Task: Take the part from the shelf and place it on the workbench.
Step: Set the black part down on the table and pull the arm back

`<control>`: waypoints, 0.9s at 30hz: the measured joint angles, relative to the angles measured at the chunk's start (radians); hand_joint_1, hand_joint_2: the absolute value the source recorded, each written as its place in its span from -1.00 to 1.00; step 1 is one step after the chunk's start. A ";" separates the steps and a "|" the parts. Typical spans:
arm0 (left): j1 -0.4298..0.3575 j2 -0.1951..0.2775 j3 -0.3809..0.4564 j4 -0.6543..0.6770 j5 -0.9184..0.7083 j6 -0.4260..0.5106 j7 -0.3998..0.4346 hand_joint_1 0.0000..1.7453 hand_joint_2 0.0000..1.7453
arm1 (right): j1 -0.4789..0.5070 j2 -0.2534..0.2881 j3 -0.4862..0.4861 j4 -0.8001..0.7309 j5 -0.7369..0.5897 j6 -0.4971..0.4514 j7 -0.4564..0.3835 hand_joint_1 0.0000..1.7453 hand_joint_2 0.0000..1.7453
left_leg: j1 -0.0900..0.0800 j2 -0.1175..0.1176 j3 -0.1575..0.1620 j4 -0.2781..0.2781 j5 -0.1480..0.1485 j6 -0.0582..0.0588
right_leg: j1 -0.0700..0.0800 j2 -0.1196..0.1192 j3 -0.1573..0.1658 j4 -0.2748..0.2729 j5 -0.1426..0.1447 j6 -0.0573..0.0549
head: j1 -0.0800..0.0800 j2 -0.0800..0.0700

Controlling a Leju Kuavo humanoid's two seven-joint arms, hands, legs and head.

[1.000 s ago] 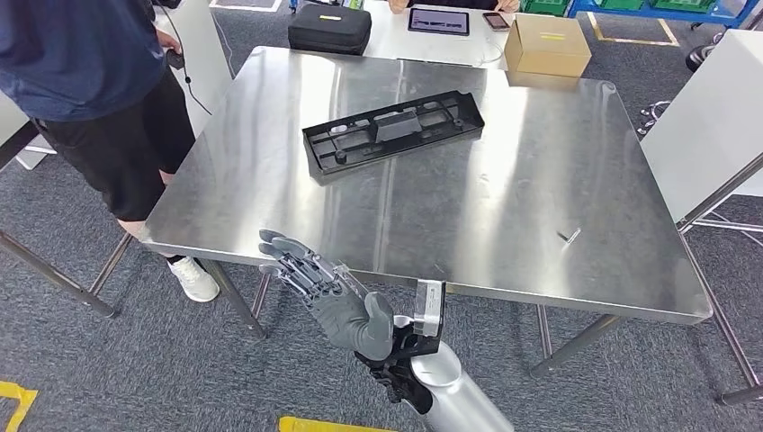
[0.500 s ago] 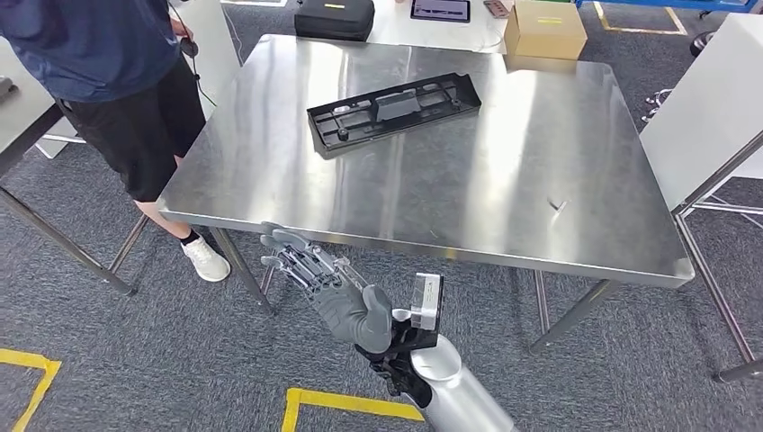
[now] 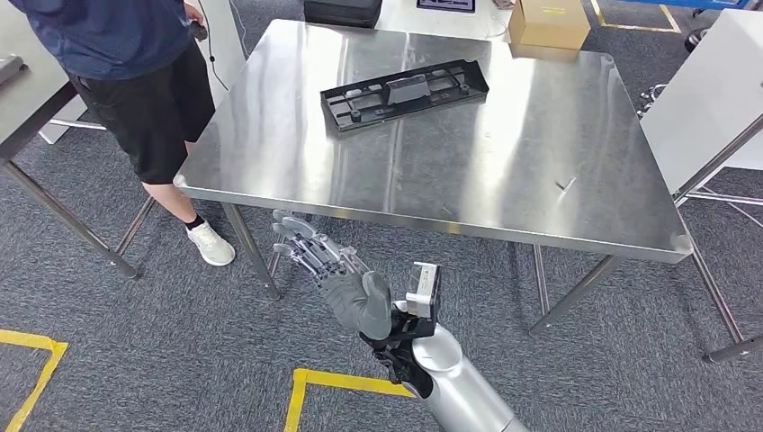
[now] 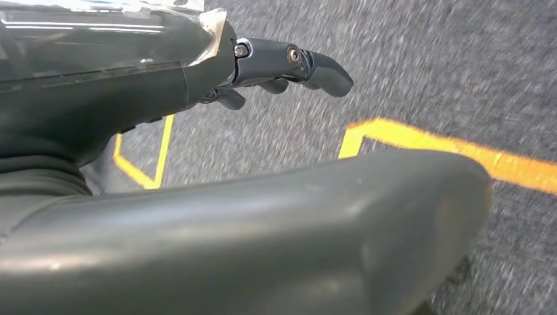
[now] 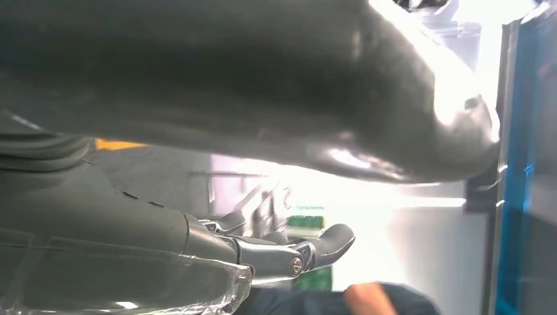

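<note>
Head view: a stainless steel workbench (image 3: 504, 144) stands on grey carpet, and the part (image 3: 404, 93), a long black moulded plastic tray with ribs and a raised block near its middle, lies flat on the bench top toward the far side, set at a slant to the bench edges; no hand touches it. The right hand (image 3: 333, 270) is raised in front of the near edge of the bench, below the level of the top and well apart from the part; its fingers (image 3: 301, 243) are stretched out and spread apart, pointing toward the bench, and hold nothing; the silver forearm (image 3: 463, 391) runs up from the lower edge of the picture. A person in a dark blue top and black shorts (image 3: 135, 81) stands at the bench's left side, one white shoe (image 3: 210, 244) beside the bench leg. A cardboard box (image 3: 549, 22) sits on a white surface beyond the far edge of the bench; a small light scrap (image 3: 566, 186) lies on the bench top toward the right. Yellow floor tape (image 3: 337, 385) marks the carpet near the forearm.

Left wrist view: the left hand (image 4: 197, 85) hangs over the carpet and yellow tape; its dark fingers (image 4: 309, 62) are extended with a slight curl and grip nothing.

Right wrist view: the right hand's fingers (image 5: 315, 246) again lie extended and bare against a bright, washed-out background.
</note>
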 joint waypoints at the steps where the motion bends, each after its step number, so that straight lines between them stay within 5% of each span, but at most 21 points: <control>1: 0.000 0.002 -0.004 0.000 -0.002 -0.001 -0.001 -1.00 -1.00 | 0.003 -0.005 -0.004 0.000 0.003 -0.003 -0.001 -1.00 -1.00 | -0.001 0.002 -0.011 0.000 0.009 0.010 | -0.002 0.001 -0.021 0.057 -0.040 -0.005 | 0.002 0.000; 3: 0.000 0.006 -0.009 -0.001 -0.003 -0.001 -0.002 -1.00 -1.00 | 0.011 -0.014 -0.008 -0.001 0.007 -0.007 -0.001 -1.00 -1.00 | -0.004 0.005 -0.037 0.000 0.029 0.022 | -0.002 0.001 -0.061 0.195 -0.113 -0.009 | 0.006 0.000; 5: 0.000 0.007 -0.013 -0.001 -0.004 -0.001 -0.002 -1.00 -1.00 | 0.018 -0.022 -0.008 -0.001 0.009 -0.010 -0.001 -1.00 -1.00 | -0.007 0.008 -0.062 0.000 0.049 0.023 | -0.002 0.002 -0.053 0.250 -0.125 0.001 | 0.006 0.000; 7: 0.000 0.008 -0.015 0.000 -0.004 -0.001 -0.002 -1.00 -1.00 | 0.021 -0.026 -0.008 -0.003 0.012 -0.011 -0.001 -1.00 -1.00 | -0.008 0.010 -0.085 0.000 0.070 0.019 | -0.001 0.002 0.026 0.161 -0.085 0.014 | 0.006 0.000; 10: 0.000 0.006 -0.017 0.000 -0.004 0.001 -0.001 -1.00 -1.00 | 0.022 -0.028 -0.008 -0.012 0.019 -0.013 -0.001 -1.00 -1.00 | -0.009 0.010 -0.104 -0.003 0.102 0.004 | 0.011 0.002 0.166 -0.051 -0.076 -0.002 | 0.005 0.000; 13: 0.001 0.002 -0.017 0.000 -0.004 0.017 0.001 -1.00 -1.00 | 0.025 -0.031 -0.008 -0.017 0.022 -0.016 -0.002 -1.00 -1.00 | -0.004 0.011 -0.105 -0.021 0.133 -0.017 | 0.016 0.005 0.169 -0.089 -0.064 -0.024 | 0.012 0.000; 14: 0.001 0.001 -0.017 0.000 -0.003 0.027 0.002 -1.00 -1.00 | 0.026 -0.032 -0.008 -0.017 0.022 -0.017 -0.003 -1.00 -1.00 | -0.003 0.010 -0.110 -0.018 0.122 -0.022 | 0.012 0.004 0.161 -0.092 -0.052 -0.033 | 0.013 0.000; 16: 0.002 -0.002 -0.017 0.000 -0.003 0.040 0.005 -1.00 -1.00 | 0.028 -0.032 -0.008 -0.017 0.023 -0.017 -0.003 -1.00 -1.00 | -0.001 0.007 -0.130 0.041 0.038 -0.030 | 0.002 0.002 0.140 -0.097 -0.022 -0.053 | 0.007 0.000; 18: 0.002 -0.003 -0.017 0.000 -0.002 0.043 0.006 -1.00 -1.00 | 0.031 -0.032 -0.008 -0.017 0.024 -0.018 -0.003 -1.00 -1.00 | -0.001 0.004 -0.155 0.170 -0.064 -0.037 | 0.006 0.000 0.111 -0.095 0.006 -0.062 | 0.002 0.000; 19: 0.003 -0.003 -0.017 0.000 -0.002 0.044 0.006 -1.00 -1.00 | 0.034 -0.033 -0.008 -0.017 0.026 -0.020 -0.002 -1.00 -1.00 | 0.000 0.003 -0.161 0.228 -0.083 -0.040 | 0.008 -0.001 0.093 -0.092 0.019 -0.061 | 0.001 0.000; 21: 0.002 -0.003 -0.017 0.000 -0.002 0.047 0.006 -1.00 -1.00 | 0.037 -0.035 -0.008 -0.017 0.049 -0.041 0.001 -1.00 -1.00 | 0.001 0.003 -0.136 0.267 -0.053 -0.045 | 0.009 -0.002 0.054 -0.082 0.042 -0.057 | 0.000 0.000; 23: 0.000 -0.004 -0.017 0.000 -0.002 0.053 0.006 -1.00 -1.00 | 0.037 -0.037 -0.009 -0.014 0.112 -0.102 0.010 -1.00 -1.00 | 0.004 0.002 -0.044 0.173 -0.020 -0.045 | 0.008 -0.001 0.016 -0.067 0.061 -0.047 | -0.001 0.000; 25: -0.003 -0.006 -0.017 0.000 -0.001 0.059 0.005 -1.00 -1.00 | 0.036 -0.038 -0.015 0.005 0.202 -0.187 0.016 -1.00 -1.00 | 0.001 -0.002 0.049 0.042 -0.047 -0.038 | 0.011 -0.002 -0.009 -0.052 0.076 -0.033 | 0.000 0.000; 27: -0.003 -0.010 -0.017 0.000 0.001 0.062 0.004 -1.00 -1.00 | 0.034 -0.039 -0.024 0.041 0.261 -0.242 0.007 -1.00 -1.00 | -0.009 -0.005 0.073 -0.009 -0.066 -0.020 | 0.012 -0.004 -0.018 -0.049 0.093 -0.018 | 0.000 0.000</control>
